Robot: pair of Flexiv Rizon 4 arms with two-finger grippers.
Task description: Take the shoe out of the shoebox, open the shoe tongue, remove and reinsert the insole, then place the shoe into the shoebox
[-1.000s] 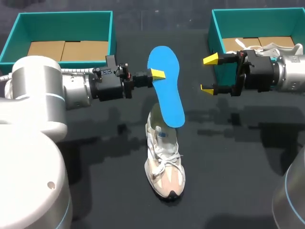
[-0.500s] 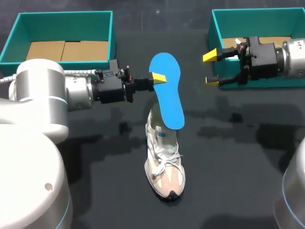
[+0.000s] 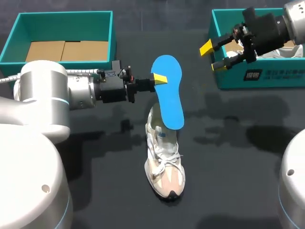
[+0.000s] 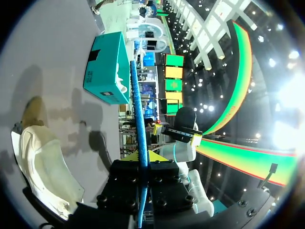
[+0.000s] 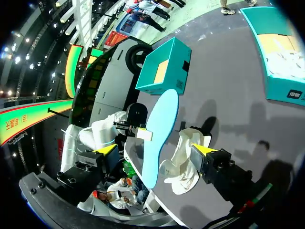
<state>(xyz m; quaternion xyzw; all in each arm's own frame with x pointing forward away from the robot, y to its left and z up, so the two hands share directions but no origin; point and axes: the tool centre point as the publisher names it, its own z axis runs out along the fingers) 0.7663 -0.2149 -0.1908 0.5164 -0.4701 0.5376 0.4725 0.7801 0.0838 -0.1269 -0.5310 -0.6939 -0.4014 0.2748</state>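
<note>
Insole (image 3: 167, 93): plain blue. Shoe (image 3: 164, 162): cream-white, white laces, tan toe panel. Left box (image 3: 62, 24) and right box (image 3: 290, 78): teal walls, brown cardboard floors. Worktop (image 3: 238, 157): black. Jaws: black, yellow tips.

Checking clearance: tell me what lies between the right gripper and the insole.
Head view: only bare table shows between the right gripper and the blue insole.

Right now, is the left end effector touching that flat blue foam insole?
Touching. Left wrist view: the left end effector pinches the blue insole edge-on, a yellow finger on each side.
</note>
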